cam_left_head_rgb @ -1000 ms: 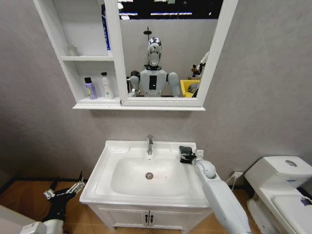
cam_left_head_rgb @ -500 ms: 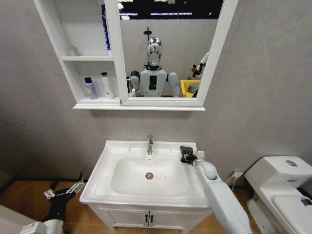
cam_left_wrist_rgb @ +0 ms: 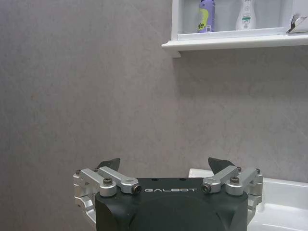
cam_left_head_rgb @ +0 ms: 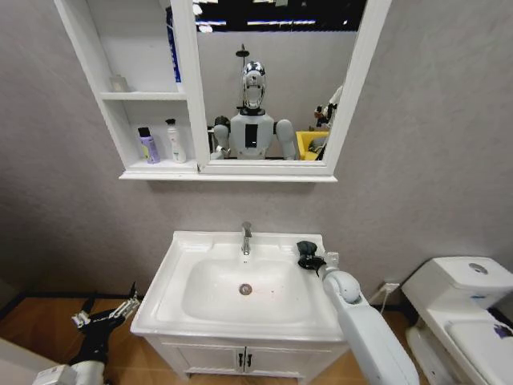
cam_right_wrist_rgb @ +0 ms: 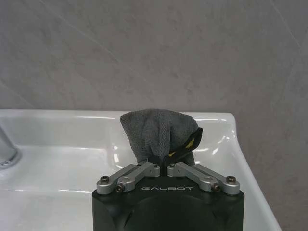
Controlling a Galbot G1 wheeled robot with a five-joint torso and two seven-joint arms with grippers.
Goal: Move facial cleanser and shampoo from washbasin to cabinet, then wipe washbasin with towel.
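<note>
A grey mottled wall backs the room, with wood flooring low at the left and a white toilet (cam_left_head_rgb: 461,301) to the right. The white washbasin (cam_left_head_rgb: 180,249) sits on a two-door vanity (cam_left_head_rgb: 244,359), its oval bowl bare around the drain and a chrome faucet (cam_left_head_rgb: 246,237) at the back rim. Above hangs the cabinet (cam_left_head_rgb: 96,56) of narrow shelves joined to a tall mirror (cam_left_head_rgb: 272,76); a purple bottle (cam_left_head_rgb: 148,146) and a white bottle (cam_left_head_rgb: 175,142) stand side by side on its lowest shelf.

The right gripper (cam_left_head_rgb: 309,260) reaches over the basin's back right corner, clenched on the towel (cam_right_wrist_rgb: 156,132). The dark cloth bunches up just beyond the fingertips, pinched at its lower end between them, and in the right wrist view it stands over the white ledge near the wall; whether it touches the ledge cannot be told.

The left gripper (cam_left_head_rgb: 108,311) hangs low beside the vanity, well apart from the towel, its fingers (cam_left_wrist_rgb: 108,165) spread and holding nothing
</note>
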